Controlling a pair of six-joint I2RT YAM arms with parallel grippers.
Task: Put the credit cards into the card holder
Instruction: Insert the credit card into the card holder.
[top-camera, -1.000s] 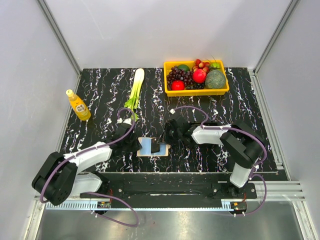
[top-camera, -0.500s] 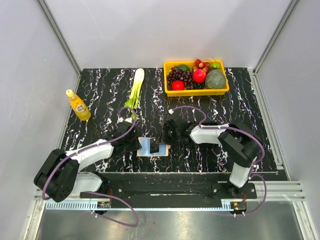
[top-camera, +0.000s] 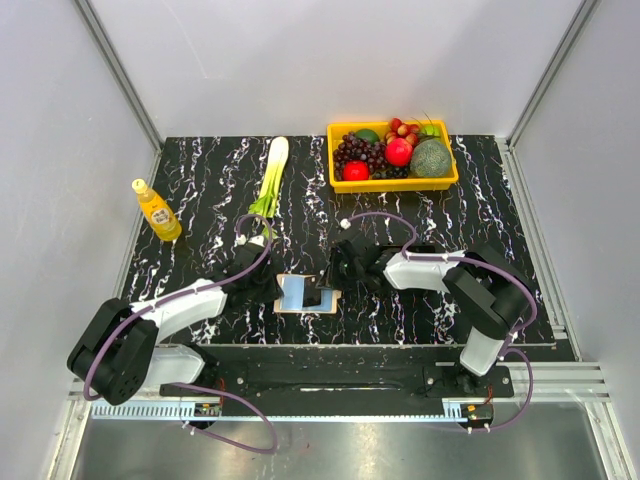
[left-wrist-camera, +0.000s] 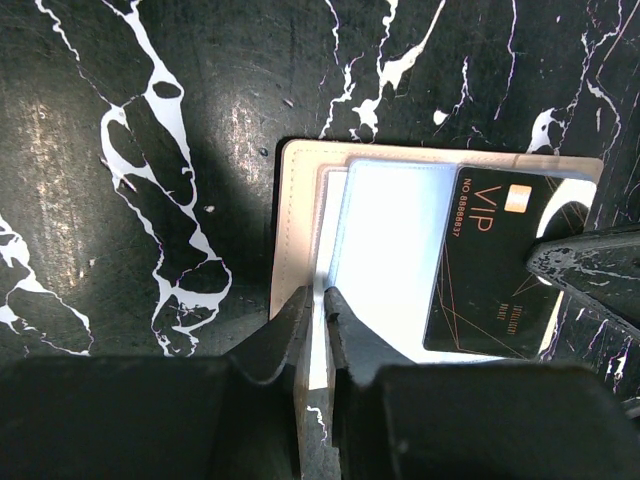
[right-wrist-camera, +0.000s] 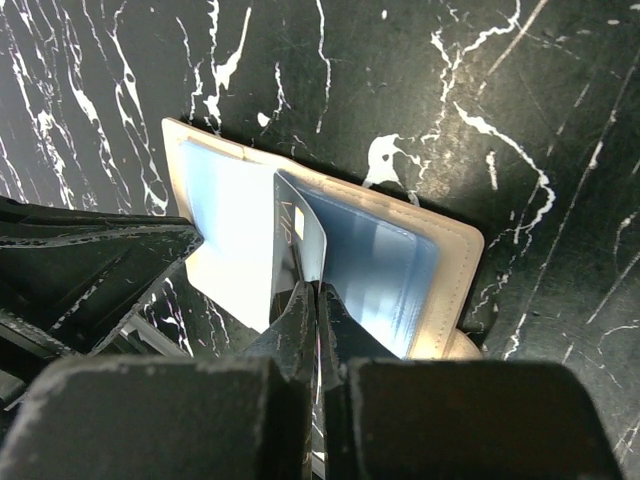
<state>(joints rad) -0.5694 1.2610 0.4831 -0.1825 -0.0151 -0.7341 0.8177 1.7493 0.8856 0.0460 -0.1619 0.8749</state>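
Observation:
The card holder (top-camera: 293, 291) lies open near the table's front edge, with a beige rim (left-wrist-camera: 295, 230) and light blue panels (left-wrist-camera: 390, 240). My left gripper (left-wrist-camera: 320, 300) is shut on the edge of its left flap, pinning it down. A black VIP credit card (left-wrist-camera: 488, 262) leans over the right half of the holder. My right gripper (right-wrist-camera: 317, 290) is shut on this card (right-wrist-camera: 298, 235) and holds it on edge against the blue pocket (right-wrist-camera: 385, 270). In the top view the two grippers, left (top-camera: 276, 290) and right (top-camera: 331, 281), flank the holder.
A yellow tray (top-camera: 395, 185) of fruit stands at the back right. A leek (top-camera: 272, 175) lies at the back centre and an orange juice bottle (top-camera: 157, 211) stands at the left edge. Grey walls close in both sides.
The left arm shifted slightly along the holder's left flap and the right arm's elbow drifted a little to the right. Both grips stay the same and the holder has not moved.

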